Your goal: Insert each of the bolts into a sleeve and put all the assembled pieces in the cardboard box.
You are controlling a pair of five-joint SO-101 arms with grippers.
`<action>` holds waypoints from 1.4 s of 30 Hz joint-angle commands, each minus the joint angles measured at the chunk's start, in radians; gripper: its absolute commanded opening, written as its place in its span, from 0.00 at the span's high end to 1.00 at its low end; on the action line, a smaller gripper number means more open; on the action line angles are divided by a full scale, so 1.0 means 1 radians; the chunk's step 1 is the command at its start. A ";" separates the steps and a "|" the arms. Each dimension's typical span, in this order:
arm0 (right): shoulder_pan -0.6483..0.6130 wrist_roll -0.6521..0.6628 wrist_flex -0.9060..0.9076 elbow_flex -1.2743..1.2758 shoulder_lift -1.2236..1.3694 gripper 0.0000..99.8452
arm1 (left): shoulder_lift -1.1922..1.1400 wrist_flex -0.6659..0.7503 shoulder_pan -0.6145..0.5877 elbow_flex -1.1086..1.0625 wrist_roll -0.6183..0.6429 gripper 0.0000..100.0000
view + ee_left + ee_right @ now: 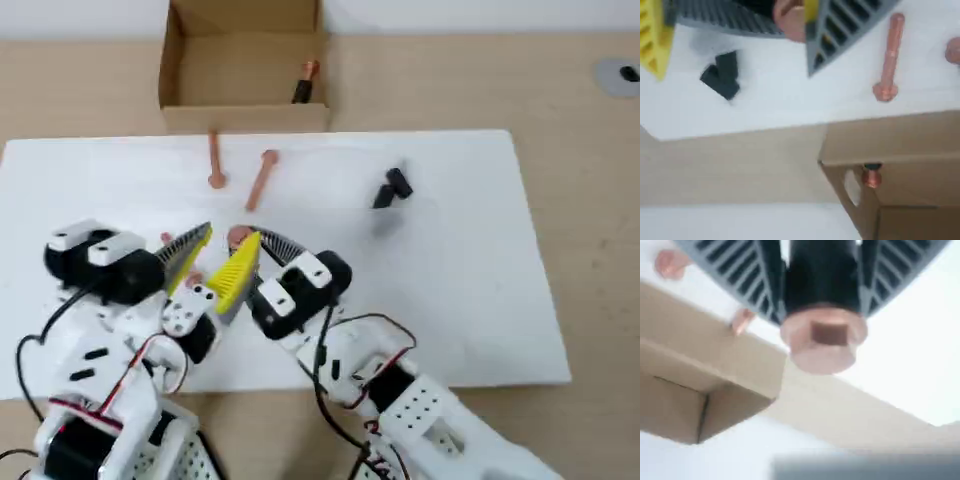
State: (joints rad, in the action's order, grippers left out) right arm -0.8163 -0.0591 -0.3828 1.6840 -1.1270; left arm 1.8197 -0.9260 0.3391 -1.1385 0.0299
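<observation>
Right gripper [823,310] jaws are clamping the black cylindrical sleeve [822,275], copper flanged bolt [823,340] seemingly seated inside, gripping the pair as one for boxing; it is hanging over the white surface [450,300], short of the open cardboard box [185,75]; left gripper [195,248] alongside, state I cannot tell.
</observation>
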 commanded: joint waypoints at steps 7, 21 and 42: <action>0.128 0.003 0.152 -0.217 0.007 0.99 | 0.004 -0.003 -0.144 0.213 0.041 0.80; 0.400 0.005 0.454 -1.216 0.915 0.99 | -0.447 -0.130 -0.571 0.347 -0.066 0.80; 0.503 0.063 0.775 -2.756 2.152 0.99 | -0.567 -0.029 -0.571 0.141 0.023 0.80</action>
State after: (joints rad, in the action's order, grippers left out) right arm -0.3345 -0.0315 0.3874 -0.8017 0.9413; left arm 1.2566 -0.9797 -0.2240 -0.9943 0.0483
